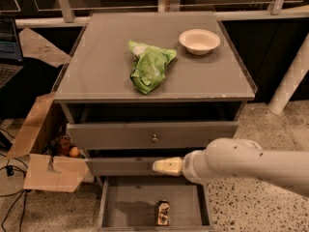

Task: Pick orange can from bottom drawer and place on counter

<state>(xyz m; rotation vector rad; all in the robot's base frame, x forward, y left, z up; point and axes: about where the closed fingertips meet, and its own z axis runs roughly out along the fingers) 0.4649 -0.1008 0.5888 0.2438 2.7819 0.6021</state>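
The orange can [163, 213] lies on its side in the open bottom drawer [130, 204], near the drawer's front edge. My gripper [166, 166] reaches in from the right on a thick white arm. Its pale tip hangs in front of the middle drawer, above the can and a little to its right. The counter [101, 66] is the grey cabinet top above, with a green bag [148, 67] and a white bowl [199, 40] on it.
Two upper drawers with round knobs [154, 138] sit partly open above the bottom drawer. An open cardboard box [46, 161] with small items stands on the floor to the left. A white post [289, 81] stands at the right.
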